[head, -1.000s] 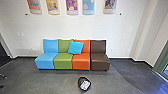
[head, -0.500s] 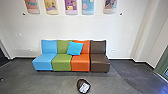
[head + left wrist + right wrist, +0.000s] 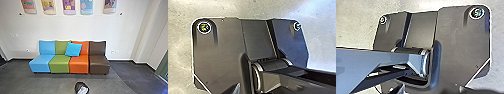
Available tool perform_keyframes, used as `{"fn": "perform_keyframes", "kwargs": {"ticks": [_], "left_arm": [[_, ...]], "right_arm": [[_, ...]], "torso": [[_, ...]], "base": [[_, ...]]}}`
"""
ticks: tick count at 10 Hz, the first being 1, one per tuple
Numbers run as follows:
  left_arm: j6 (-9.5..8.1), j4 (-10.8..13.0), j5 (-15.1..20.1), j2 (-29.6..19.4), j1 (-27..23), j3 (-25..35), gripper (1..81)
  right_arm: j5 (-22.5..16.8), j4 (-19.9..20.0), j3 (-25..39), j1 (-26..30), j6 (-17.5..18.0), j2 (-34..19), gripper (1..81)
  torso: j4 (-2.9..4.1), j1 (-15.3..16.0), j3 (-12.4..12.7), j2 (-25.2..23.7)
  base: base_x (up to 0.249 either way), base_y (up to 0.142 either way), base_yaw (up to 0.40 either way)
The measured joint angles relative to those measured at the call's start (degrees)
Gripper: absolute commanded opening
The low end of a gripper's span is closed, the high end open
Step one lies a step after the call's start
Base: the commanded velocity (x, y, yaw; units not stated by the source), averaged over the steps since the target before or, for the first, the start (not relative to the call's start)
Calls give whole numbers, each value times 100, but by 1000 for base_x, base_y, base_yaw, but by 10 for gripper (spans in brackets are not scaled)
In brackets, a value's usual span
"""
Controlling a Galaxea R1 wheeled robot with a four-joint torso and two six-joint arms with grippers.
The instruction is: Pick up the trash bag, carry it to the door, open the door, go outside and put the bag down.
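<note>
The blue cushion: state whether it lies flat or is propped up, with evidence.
Propped up: the blue cushion leans against the green backrest and the orange backrest, its broad face showing.

The seats (image 3: 79, 65) look like smooth, faintly glossy vinyl, the floor (image 3: 45, 83) like worn concrete.
</note>
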Motion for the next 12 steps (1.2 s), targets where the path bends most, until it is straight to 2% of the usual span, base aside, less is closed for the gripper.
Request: {"fn": "perform_keyframes", "kwargs": {"ticks": [4,12], "left_arm": [[1,0,0,2,0,0,811],[0,0,0,-17,2,-2,811]], "right_arm": [[0,0,-26,0,0,0,811],[2,0,-44,0,0,-13,811]], "torso": [[0,0,0,0],[0,0,0,0]], "base": [[150,-72,0],[149,0,0]]}}
